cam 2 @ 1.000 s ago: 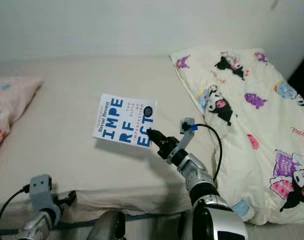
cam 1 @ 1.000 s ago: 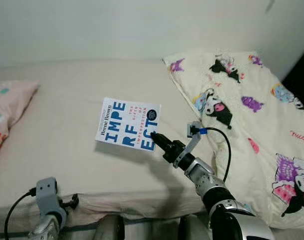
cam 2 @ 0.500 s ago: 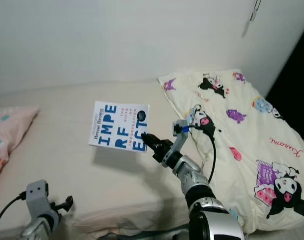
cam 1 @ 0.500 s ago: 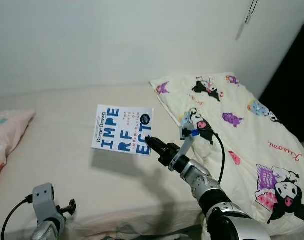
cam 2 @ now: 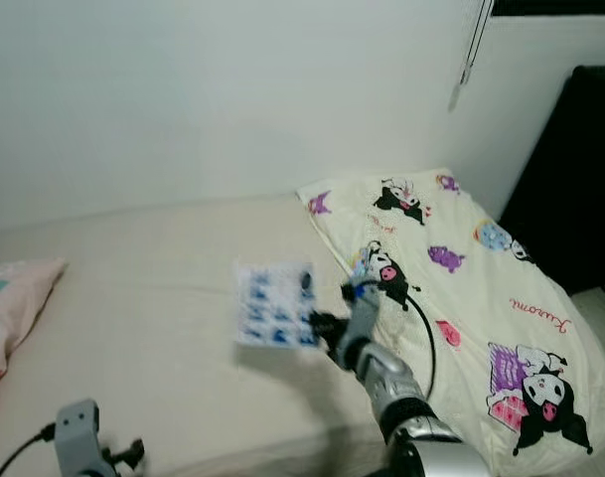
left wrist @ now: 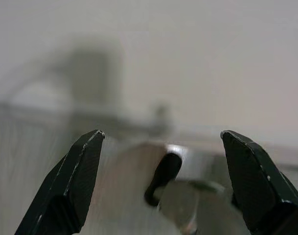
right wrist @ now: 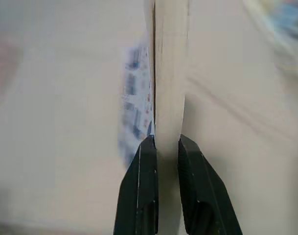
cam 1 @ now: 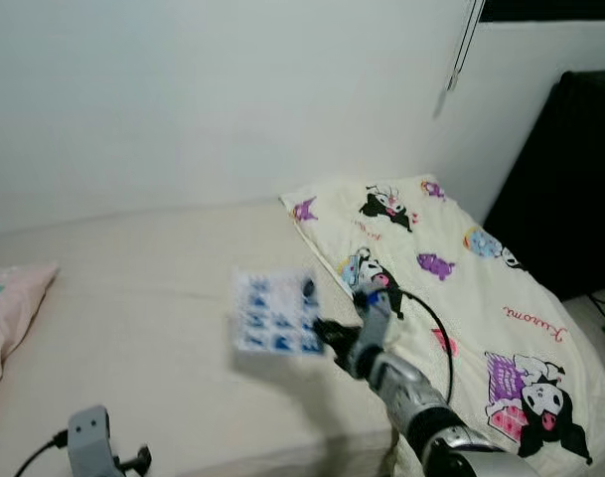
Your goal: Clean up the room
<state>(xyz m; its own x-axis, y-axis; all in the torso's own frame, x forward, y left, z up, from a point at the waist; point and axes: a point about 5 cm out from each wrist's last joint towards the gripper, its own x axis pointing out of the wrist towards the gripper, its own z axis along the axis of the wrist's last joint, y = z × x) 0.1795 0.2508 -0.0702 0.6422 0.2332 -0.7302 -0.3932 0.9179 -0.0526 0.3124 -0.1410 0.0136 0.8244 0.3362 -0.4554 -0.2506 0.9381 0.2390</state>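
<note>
A white book with blue lettering (cam 1: 276, 314) hangs in the air above the beige bed (cam 1: 133, 288), blurred by motion. My right gripper (cam 1: 324, 333) is shut on the book's lower right corner. In the right wrist view the two black fingers (right wrist: 149, 171) pinch the book's page edge (right wrist: 169, 73), with the blue cover (right wrist: 136, 98) on one side. My left gripper (left wrist: 161, 142) is open and holds nothing; its wrist (cam 1: 88, 452) sits low at the bed's front edge.
A cream blanket with cartoon prints (cam 1: 451, 268) covers the right side of the bed. A pink patterned pillow (cam 1: 9, 303) lies at the left. A white wall (cam 1: 232, 89) is behind, with dark furniture (cam 1: 570, 179) at the far right.
The camera has tilted up and swung right, bringing in more wall and the dark furniture. The right gripper has carried the book rightward; the book is now blurred.
</note>
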